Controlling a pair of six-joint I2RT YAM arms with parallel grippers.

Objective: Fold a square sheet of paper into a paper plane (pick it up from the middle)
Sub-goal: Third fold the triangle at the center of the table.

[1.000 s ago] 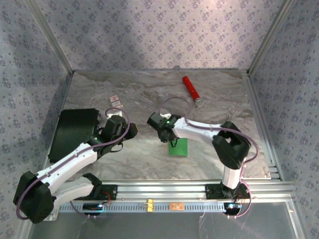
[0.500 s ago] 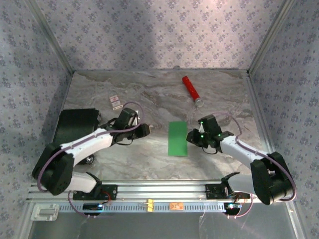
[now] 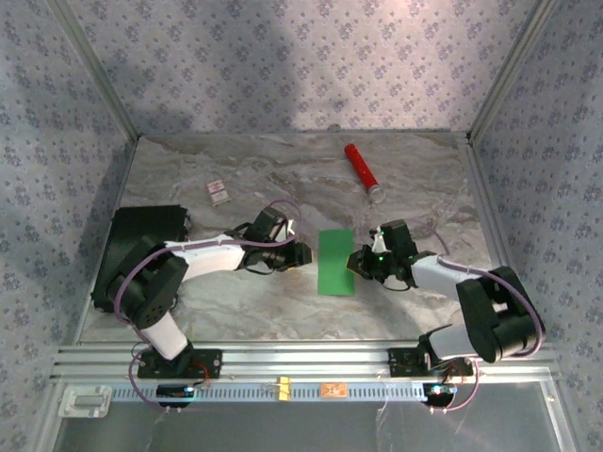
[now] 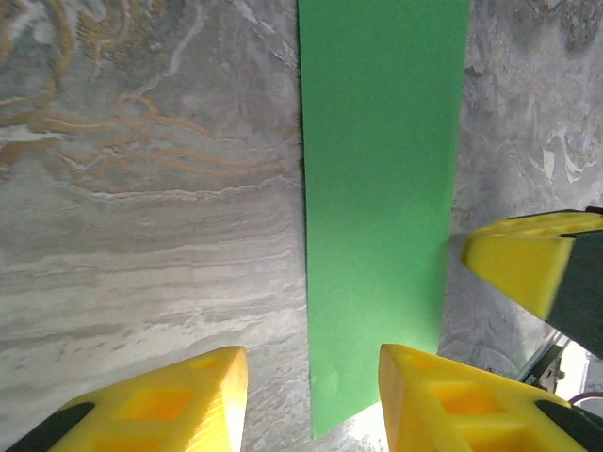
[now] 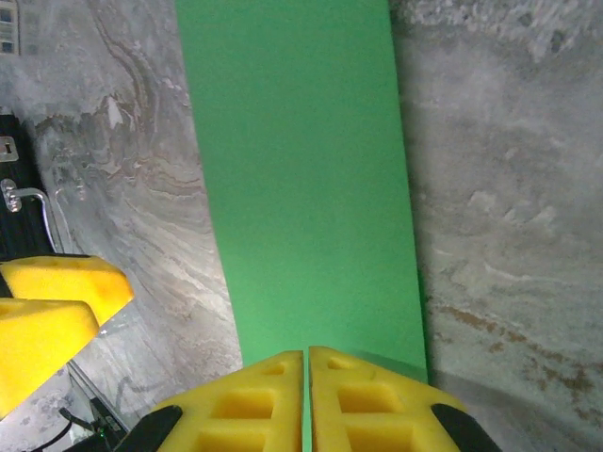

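**Paper plane fold: sheet is a narrow strip, both hands parked at its long edges**

The marble table (image 3: 415, 198) has lots of bare room, and the biggest item on it is the black flat box (image 3: 141, 247) over on the left, well apart from the action.

The square sheet of paper (image 3: 336, 262) lies flat around the middle of the table, but it doesn't read as square right now. It's a long narrow green rectangle, so my guess is it's been doubled over once down the centre line. I can't make out layers or a crease from the wrist views, so take that with salt. I see no nose corners turned in either, so I'd call this the early centre-fold stage, with most of the plane yet to do.

The left hand (image 3: 300, 254) sits just beside the strip's left long edge with its fingers (image 4: 452, 405) spread. From its wrist camera one finger overlaps the strip's near corner and the other is out over bare marble. The right hand (image 3: 359, 263) is at the opposite long edge with its fingers pressed together, tips right at the paper's rim. I can't tell whether it's pushing down on the sheet or only touching it, and nothing is pinched between them.

For the next move, I reckon one hand needs to pin the strip while the other gets under an edge. Thin paper lying flat on stone is hard to lift without it sliding away.

The red cylinder (image 3: 361, 168) is near the back, and a small card (image 3: 219, 192) lies back-left — both clear of the work.
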